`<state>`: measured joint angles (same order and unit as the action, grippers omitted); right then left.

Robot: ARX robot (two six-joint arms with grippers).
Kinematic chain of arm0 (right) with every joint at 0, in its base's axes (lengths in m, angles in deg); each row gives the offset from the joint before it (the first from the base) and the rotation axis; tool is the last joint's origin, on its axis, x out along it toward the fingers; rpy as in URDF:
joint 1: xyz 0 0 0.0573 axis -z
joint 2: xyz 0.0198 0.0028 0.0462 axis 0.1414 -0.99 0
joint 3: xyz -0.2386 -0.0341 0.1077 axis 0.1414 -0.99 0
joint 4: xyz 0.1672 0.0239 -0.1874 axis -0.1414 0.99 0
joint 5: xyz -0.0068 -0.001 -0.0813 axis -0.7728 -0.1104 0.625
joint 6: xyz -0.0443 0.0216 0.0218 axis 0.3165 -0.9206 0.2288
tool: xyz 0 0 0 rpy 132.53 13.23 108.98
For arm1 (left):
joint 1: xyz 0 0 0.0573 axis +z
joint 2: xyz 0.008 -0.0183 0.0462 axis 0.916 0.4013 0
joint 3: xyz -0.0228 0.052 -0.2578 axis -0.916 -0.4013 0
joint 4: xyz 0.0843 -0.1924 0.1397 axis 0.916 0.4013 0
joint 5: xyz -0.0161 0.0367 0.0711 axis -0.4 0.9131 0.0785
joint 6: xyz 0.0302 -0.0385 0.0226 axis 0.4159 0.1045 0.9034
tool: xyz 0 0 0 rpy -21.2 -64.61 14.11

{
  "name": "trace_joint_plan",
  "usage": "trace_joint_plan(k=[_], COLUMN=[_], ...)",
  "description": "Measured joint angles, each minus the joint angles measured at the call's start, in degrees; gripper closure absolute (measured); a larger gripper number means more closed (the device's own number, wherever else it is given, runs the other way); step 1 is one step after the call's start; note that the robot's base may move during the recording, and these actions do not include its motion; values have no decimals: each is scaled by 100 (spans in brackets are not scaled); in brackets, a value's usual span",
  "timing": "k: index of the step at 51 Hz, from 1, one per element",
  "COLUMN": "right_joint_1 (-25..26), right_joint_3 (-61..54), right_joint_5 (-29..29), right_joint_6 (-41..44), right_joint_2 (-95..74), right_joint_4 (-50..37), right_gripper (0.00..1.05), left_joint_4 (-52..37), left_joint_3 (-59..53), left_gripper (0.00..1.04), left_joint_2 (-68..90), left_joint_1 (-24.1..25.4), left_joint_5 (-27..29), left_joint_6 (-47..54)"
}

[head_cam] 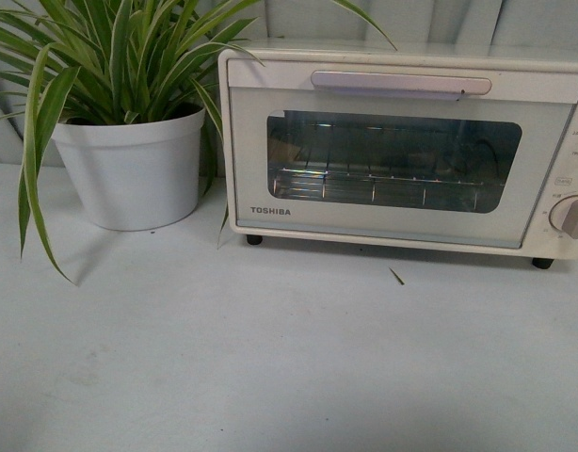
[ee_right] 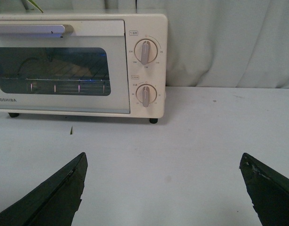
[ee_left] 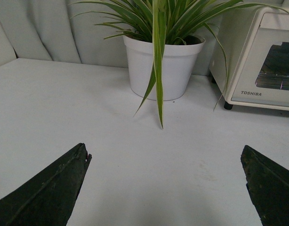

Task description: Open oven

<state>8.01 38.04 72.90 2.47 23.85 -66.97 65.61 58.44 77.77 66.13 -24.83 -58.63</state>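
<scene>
The cream-white TOSHIBA oven (head_cam: 402,221) stands at the back right of the table, its glass door closed and its long bar handle (head_cam: 400,83) across the top. A wire rack shows through the window. The right wrist view shows the oven (ee_right: 117,66) with two round knobs (ee_right: 145,52) beside the door. The left wrist view catches only the oven's (ee_left: 257,70) left end. My left gripper (ee_left: 165,153) is open over bare table, well short of the oven. My right gripper (ee_right: 163,160) is open too, low over the table in front of the knobs. Neither arm shows in the front view.
A spider plant in a white pot (head_cam: 134,169) stands left of the oven, its long leaves drooping over the table and toward the oven's corner. A small leaf scrap (head_cam: 396,276) lies in front of the oven. Pale curtain hangs behind.
</scene>
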Motion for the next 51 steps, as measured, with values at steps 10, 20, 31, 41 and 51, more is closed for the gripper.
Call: trace_joint_plan(k=[10,20,31,41,51], right_joint_1=[0,0,0,0,2], right_joint_3=[0,0,0,0,0], right_joint_5=[0,0,0,0,0], right_joint_6=[0,0,0,0,0], right_joint_2=[0,0,0,0,0], right_joint_4=[0,0,0,0,0], right_gripper=[9,9,9,9,9], left_joint_4=[0,0,0,769,-310], left_joint_3=[0,0,0,326,833], left_gripper=[6,6,6,6,6], left_joint_2=[0,0,0,944,2664], left_joint_1=[0,0,0,-232,-994], left_joint_5=[0,0,0,166,120], left_joint_6=[0,0,0,-1200,-2964])
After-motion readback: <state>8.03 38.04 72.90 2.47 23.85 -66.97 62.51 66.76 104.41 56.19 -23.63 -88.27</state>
